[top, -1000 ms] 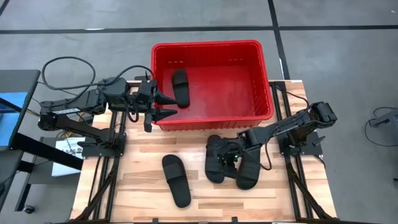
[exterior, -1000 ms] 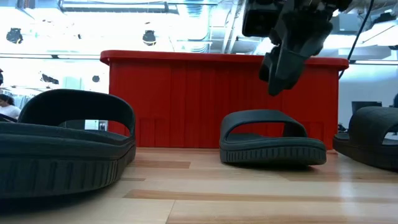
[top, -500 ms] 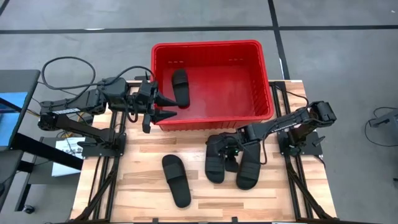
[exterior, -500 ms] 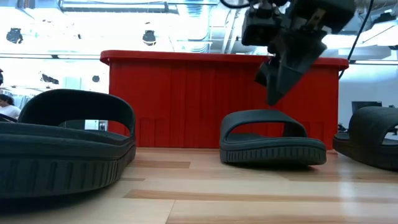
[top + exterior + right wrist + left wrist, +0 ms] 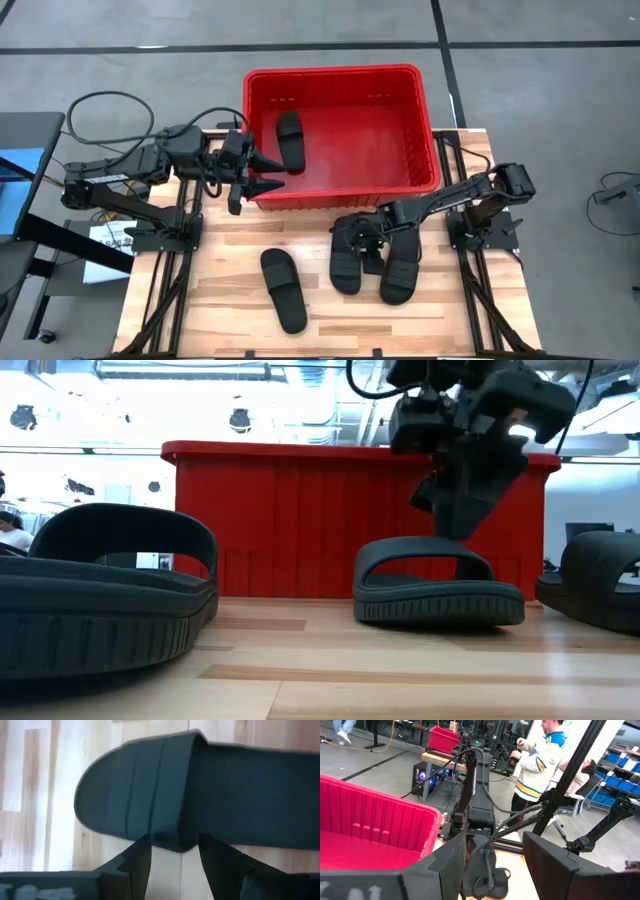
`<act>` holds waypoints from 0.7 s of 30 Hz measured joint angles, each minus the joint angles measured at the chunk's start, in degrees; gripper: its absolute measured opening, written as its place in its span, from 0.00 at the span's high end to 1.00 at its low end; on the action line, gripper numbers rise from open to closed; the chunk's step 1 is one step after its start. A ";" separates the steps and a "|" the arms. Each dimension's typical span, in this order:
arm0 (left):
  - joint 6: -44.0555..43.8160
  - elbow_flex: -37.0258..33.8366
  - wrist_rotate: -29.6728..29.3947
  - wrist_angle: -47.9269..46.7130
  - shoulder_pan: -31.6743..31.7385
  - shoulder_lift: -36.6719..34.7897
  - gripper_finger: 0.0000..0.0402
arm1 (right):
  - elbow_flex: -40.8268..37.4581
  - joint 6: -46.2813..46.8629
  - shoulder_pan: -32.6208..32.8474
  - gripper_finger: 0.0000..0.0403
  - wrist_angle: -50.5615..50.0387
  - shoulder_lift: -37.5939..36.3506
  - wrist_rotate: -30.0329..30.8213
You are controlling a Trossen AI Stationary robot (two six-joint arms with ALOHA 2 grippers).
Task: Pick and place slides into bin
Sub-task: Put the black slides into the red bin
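The red bin (image 5: 410, 170) stands at the table's far side, with one black slide (image 5: 289, 140) lying in its left part. Three slides lie sole-down on the table: one near the front (image 5: 283, 290) and a pair side by side, the left (image 5: 345, 258) and the right (image 5: 402, 268). My right gripper (image 5: 362, 235) is open, low over the strap of the pair's left slide (image 5: 150, 785), its fingers on either side of the strap's edge. My left gripper (image 5: 268, 172) is open and empty at the bin's near left corner. My right gripper comes down slanting from the table's right, with its open fingers (image 5: 140, 855) on either side of the strap's edge (image 5: 167, 837) of the left slide of the pair. I cannot tell whether they touch it. The slide lies flat on the table.
The bin's near wall (image 5: 300, 520) rises just behind the pair of slides. Bare wood (image 5: 220, 300) lies at the table's near left. Beyond the table a person (image 5: 540, 765) stands among racks and another red bin.
My right gripper has come down a little over the left slide's strap. The slides lie where they were.
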 joint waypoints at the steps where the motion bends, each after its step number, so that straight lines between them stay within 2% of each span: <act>1: 0.00 0.04 0.00 0.11 -0.19 0.00 0.53 | 0.17 -0.02 0.22 0.61 0.97 0.87 -0.10; 7: -0.11 0.04 0.00 0.32 -0.78 0.00 0.53 | 0.40 0.07 1.11 0.62 4.11 4.59 0.11; 14: -0.94 0.04 -0.02 0.33 -0.78 0.00 0.53 | 1.58 1.50 1.28 0.64 4.84 4.92 -0.33; 17: -0.96 0.04 -0.02 0.31 -0.78 0.00 0.53 | 1.76 1.58 1.28 0.71 5.03 4.94 -2.39; 21: -1.14 0.04 -0.02 0.29 -0.78 0.00 0.53 | 1.91 2.94 1.24 0.91 5.29 4.94 -4.83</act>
